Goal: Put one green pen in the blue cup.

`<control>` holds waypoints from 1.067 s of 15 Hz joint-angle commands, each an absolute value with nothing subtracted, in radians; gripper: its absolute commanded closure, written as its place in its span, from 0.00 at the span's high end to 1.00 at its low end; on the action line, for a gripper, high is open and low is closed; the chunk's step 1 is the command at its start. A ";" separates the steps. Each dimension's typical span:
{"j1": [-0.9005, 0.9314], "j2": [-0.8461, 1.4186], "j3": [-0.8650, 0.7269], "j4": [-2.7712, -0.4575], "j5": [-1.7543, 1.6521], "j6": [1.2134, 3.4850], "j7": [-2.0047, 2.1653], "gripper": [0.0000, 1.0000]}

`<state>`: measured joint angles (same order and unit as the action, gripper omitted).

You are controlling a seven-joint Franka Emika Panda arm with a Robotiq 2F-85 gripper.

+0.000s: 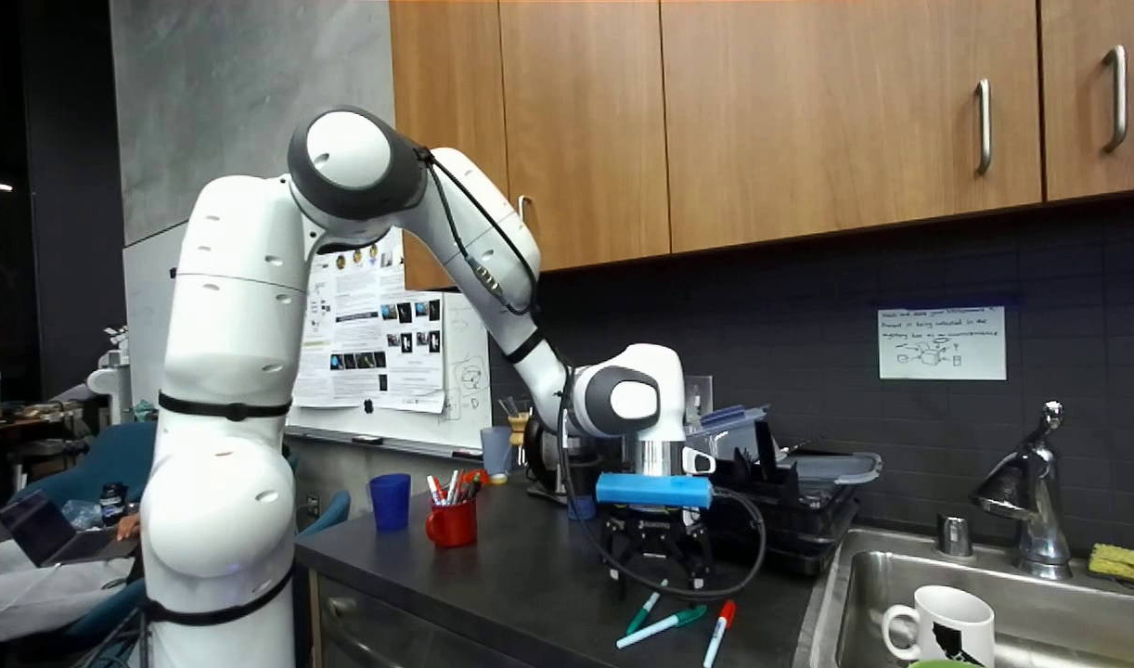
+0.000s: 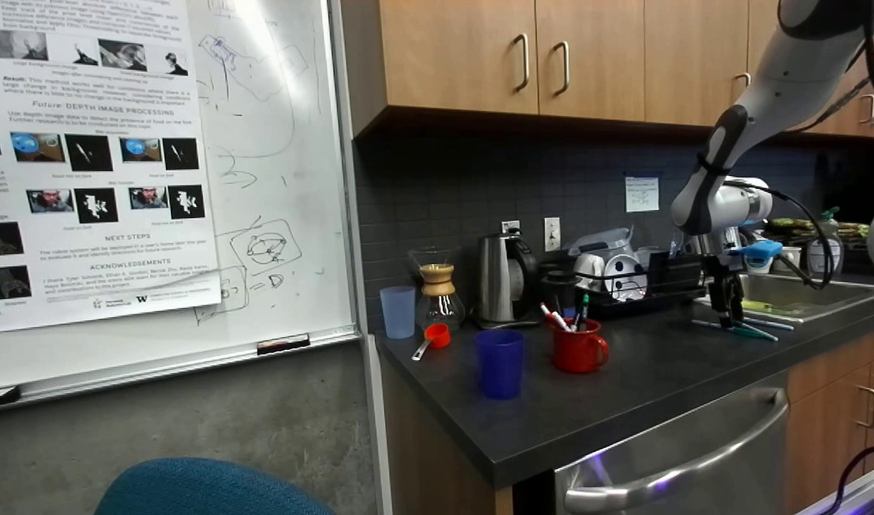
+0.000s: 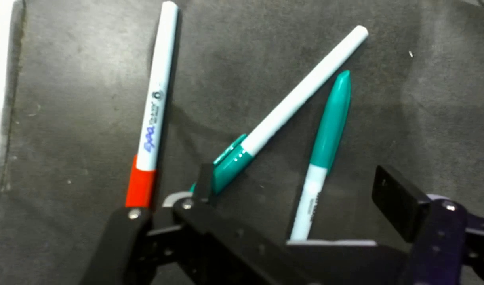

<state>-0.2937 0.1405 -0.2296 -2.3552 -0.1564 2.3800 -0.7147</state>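
Observation:
Two pens with white barrels and green caps lie on the dark counter. One green pen (image 3: 331, 122) lies between the fingers in the wrist view, its white end hidden by the gripper; it also shows in an exterior view (image 1: 645, 609). The other green pen (image 3: 301, 95) lies aslant beside it, its cap partly behind the left finger. My gripper (image 3: 302, 194) is open and low over the pens, holding nothing; it also shows in both exterior views (image 1: 658, 571) (image 2: 729, 315). The blue cup (image 2: 500, 365) stands upright near the counter's end, also seen in an exterior view (image 1: 390, 502).
A red-capped pen (image 3: 153, 107) lies beside the green ones. A red cup (image 2: 578, 347) holding several pens stands beside the blue cup. A red scoop (image 2: 437, 335), light blue cup (image 2: 398, 312), kettle (image 2: 496, 279) and dish rack (image 2: 644, 292) stand behind. The sink (image 1: 855, 594) holds a white mug (image 1: 947, 623).

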 commanded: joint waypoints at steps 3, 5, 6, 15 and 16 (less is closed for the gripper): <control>-0.271 0.027 -0.221 -2.452 -0.172 2.452 -0.712 1.00; -0.260 0.022 -0.216 -2.456 -0.149 2.462 -0.724 1.00; -0.255 0.021 -0.213 -2.457 -0.134 2.469 -0.731 1.00; -0.243 0.048 -0.209 -2.432 -0.086 2.452 -0.716 1.00; -0.242 0.051 -0.209 -2.433 -0.089 2.457 -0.710 1.00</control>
